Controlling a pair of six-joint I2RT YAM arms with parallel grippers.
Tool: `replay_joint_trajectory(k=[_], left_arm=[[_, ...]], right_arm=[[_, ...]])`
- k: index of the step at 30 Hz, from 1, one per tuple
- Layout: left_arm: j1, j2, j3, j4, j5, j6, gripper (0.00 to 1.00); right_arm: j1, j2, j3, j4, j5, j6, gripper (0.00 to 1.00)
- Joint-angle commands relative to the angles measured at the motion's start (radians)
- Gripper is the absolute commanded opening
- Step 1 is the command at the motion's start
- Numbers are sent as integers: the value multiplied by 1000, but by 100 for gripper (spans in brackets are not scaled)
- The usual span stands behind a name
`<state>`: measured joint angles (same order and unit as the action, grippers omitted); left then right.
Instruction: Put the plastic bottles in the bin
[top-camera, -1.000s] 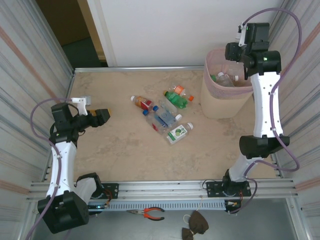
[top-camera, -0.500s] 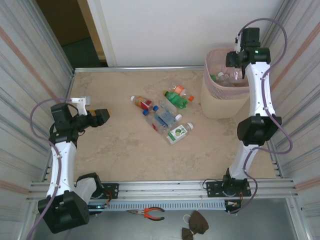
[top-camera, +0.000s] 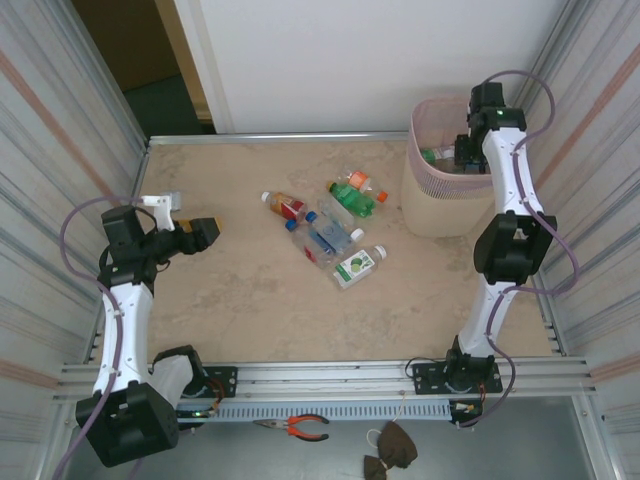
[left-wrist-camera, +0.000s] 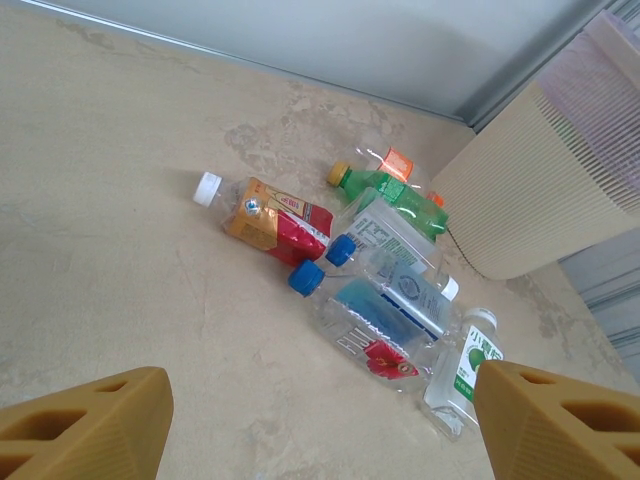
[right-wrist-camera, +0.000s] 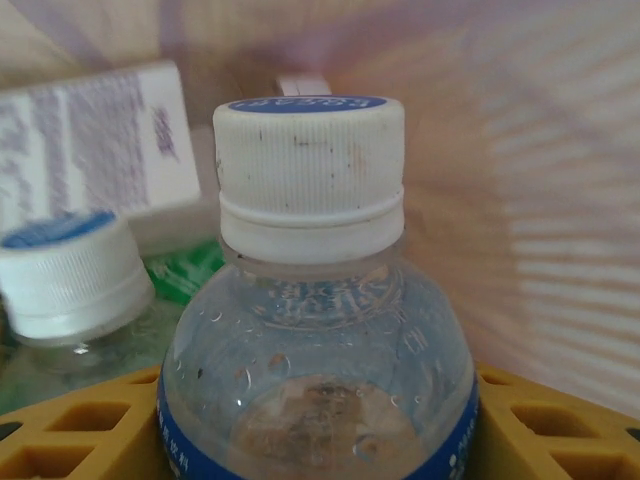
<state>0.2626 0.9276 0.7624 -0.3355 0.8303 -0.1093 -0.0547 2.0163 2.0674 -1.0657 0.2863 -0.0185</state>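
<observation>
The table (top-camera: 240, 290) has a pale beige, marble-patterned top, bounded at its far edge by a thin metal strip (top-camera: 280, 137). Behind it stands a plain white wall panel (top-camera: 340, 60), and to the left of that a dark doorway (top-camera: 150, 70) opens. Ribbed, silvery side walls (top-camera: 50, 130) stand on both sides. Along the near edge runs an aluminium rail (top-camera: 330, 378), with a slotted grey strip (top-camera: 330, 410) just below it. On the grey floor (top-camera: 540, 450) beyond lie pliers (top-camera: 298, 427) with red-orange handles (nose pointing left) and, near them to the right, a crumpled brown object (top-camera: 392, 450), too small to identify.
</observation>
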Motion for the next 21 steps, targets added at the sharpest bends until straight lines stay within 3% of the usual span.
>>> replay_joint_trajectory(k=[1,10,16,21], left_arm=[[11,-3,-6,7,28,2,79],[10,-1,-7,7,27,2,79],[12,1,-8,7,26,2,79],[11,0,-8,7,25,2,79]], right_arm=[[-1,4,-51,-23,18,8,60],[-7,37,-165,30,-23,43,62],[-2,-7,-115,-7,-54,69,76],[5,-87,-48,-52,-61,78,83]])
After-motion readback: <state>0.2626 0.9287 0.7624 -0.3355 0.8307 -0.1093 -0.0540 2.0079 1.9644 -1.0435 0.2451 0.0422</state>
